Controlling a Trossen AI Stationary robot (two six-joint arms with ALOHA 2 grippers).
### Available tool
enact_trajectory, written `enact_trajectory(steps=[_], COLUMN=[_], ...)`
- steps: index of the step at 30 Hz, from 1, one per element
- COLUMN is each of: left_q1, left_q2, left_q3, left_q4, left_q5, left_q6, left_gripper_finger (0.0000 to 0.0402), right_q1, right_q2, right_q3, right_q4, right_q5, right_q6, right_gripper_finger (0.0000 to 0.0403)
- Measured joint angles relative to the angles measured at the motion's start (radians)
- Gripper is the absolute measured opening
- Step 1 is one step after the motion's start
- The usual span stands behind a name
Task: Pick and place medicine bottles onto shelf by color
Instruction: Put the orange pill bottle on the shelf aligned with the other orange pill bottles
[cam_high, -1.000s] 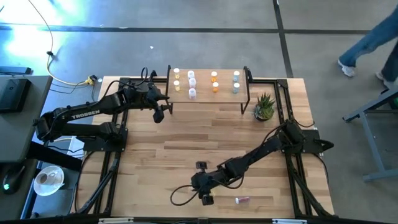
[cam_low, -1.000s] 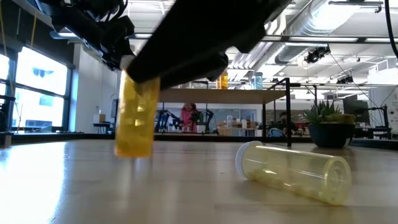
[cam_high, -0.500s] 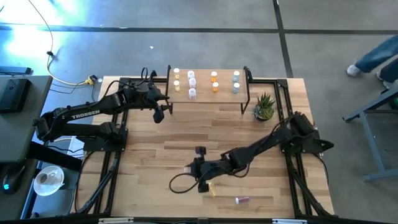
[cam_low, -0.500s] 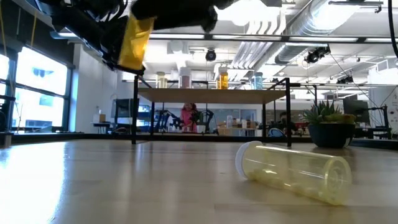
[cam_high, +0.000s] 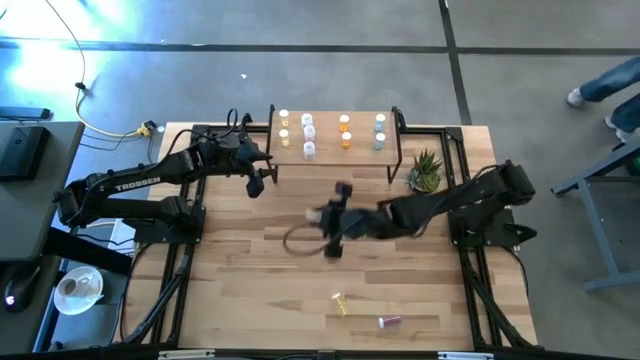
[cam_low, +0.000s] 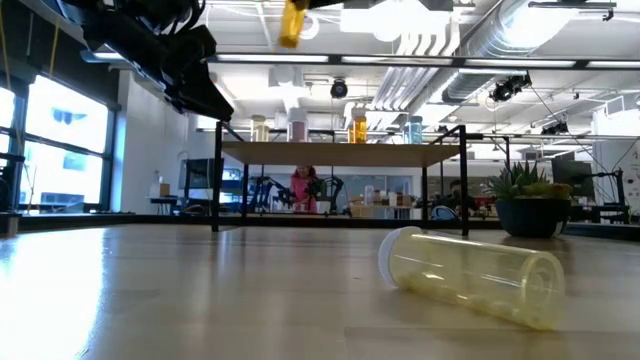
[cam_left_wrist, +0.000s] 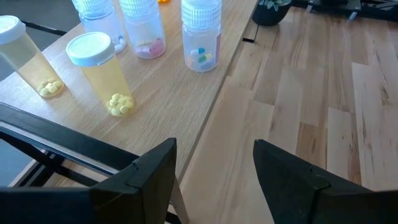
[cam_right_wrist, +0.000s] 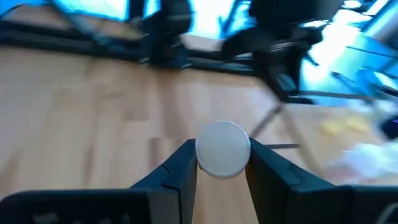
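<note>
Right fingers (cam_right_wrist: 222, 167) clamped on white-capped orange bottle (cam_low: 292, 24), raised above mid worktop (cam_high: 250, 290). Left fingers (cam_left_wrist: 211, 168) spread apart, empty, beside shelf (cam_high: 326, 156) edge. Bottles standing on shelf; two more lying on worktop near front.

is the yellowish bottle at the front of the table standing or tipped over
Tipped over. In the low view the yellowish bottle lies on its side on the tabletop, white cap end toward the left.
</note>
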Motion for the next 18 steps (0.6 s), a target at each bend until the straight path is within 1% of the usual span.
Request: enact_trajectory(steps=[4,10,18], left_q1=[0.0,-0.001,-0.001], left_q2=[0.0,0.0,0.0], left_q3=[0.0,0.0,0.0], left_q4=[0.0,0.0,0.004], left_q5=[-0.001,-0.003,-0.005], left_q6=[0.0,0.0,0.0], left_gripper_finger=[0.0203,0.0202,0.0202], right_q1=[-0.072,-0.193,-0.378], right_q2=[-0.083,-0.184,-0.246], right_q3=[0.0,0.0,0.0], right_q4=[-0.057,-0.104,-0.181], right_q5=[0.034,0.033,0.01], right_q6=[0.0,-0.034,-0.025], right_gripper_finger=[0.0105,0.0105,0.0105])
